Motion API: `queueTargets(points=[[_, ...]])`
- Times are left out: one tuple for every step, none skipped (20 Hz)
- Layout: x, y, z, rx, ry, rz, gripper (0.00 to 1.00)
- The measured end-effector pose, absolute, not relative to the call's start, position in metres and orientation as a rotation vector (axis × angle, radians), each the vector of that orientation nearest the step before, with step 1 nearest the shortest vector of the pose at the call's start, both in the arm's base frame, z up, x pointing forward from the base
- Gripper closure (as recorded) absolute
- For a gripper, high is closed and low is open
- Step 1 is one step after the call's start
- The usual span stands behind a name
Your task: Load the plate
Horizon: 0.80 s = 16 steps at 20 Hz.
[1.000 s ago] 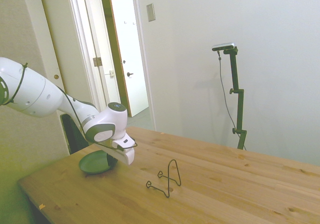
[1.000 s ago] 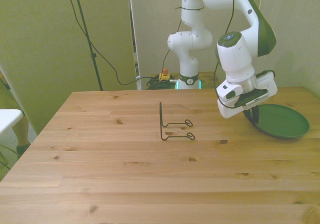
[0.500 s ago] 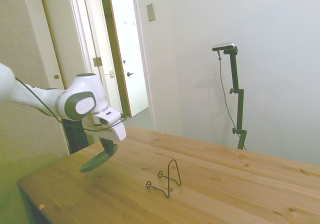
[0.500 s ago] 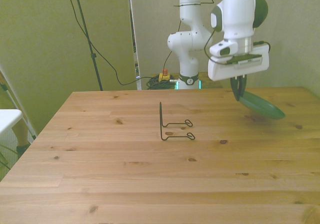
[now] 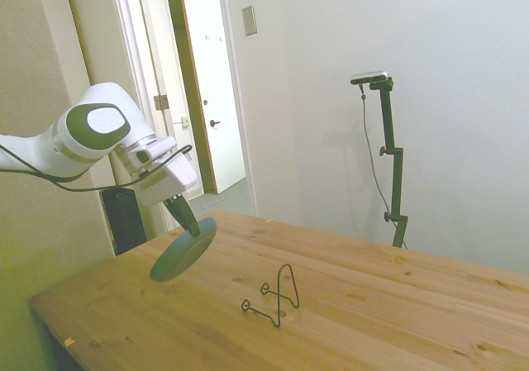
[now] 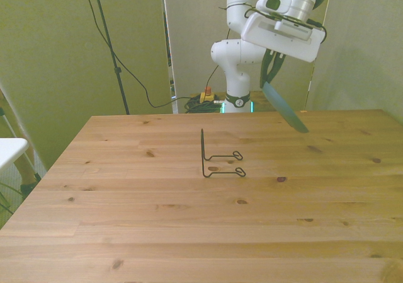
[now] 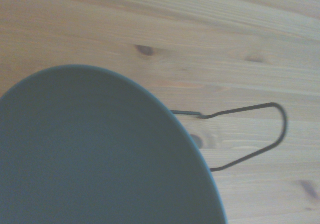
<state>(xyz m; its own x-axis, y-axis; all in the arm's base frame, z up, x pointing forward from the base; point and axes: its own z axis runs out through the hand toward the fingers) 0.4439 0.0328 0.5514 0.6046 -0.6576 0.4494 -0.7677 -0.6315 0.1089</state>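
Lifted off counter point(image 5: 380, 305) since 1 s ago: plate point(image 5: 183, 249) now airborne, tilted steeply, pinched at rim by closed jaws. Next: carry to wire stand point(image 6: 217, 154).

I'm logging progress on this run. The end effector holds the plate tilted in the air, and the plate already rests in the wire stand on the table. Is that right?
Not quite. The end effector does hold the plate tilted in the air, but the plate is not in the wire stand. The side view shows it clear of the table, apart from the stand, which is bare.
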Motion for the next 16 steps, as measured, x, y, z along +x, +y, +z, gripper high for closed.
queueTargets(points=[[0.444,0.025,0.555,2.506,-1.163,0.550,1.00],[0.445,0.017,0.557,2.471,-1.165,0.562,1.00],[0.445,0.009,0.558,2.439,-1.167,0.571,1.00],[0.446,-0.001,0.559,2.411,-1.169,0.577,1.00],[0.447,-0.012,0.560,2.378,-1.173,0.584,1.00],[0.448,-0.023,0.560,2.350,-1.178,0.588,1.00],[0.450,-0.034,0.560,2.326,-1.183,0.588,1.00],[0.451,-0.044,0.560,2.307,-1.188,0.588,1.00],[0.452,-0.052,0.560,2.289,-1.189,0.591,1.00],[0.453,-0.059,0.562,2.274,-1.190,0.595,1.00],[0.454,-0.064,0.564,2.256,-1.187,0.604,1.00],[0.457,-0.069,0.566,2.242,-1.184,0.610,1.00],[0.459,-0.072,0.567,2.227,-1.177,0.616,1.00],[0.463,-0.075,0.567,2.212,-1.169,0.616,1.00],[0.468,-0.077,0.567,2.192,-1.159,0.615,1.00],[0.473,-0.078,0.566,2.178,-1.149,0.612,1.00]])
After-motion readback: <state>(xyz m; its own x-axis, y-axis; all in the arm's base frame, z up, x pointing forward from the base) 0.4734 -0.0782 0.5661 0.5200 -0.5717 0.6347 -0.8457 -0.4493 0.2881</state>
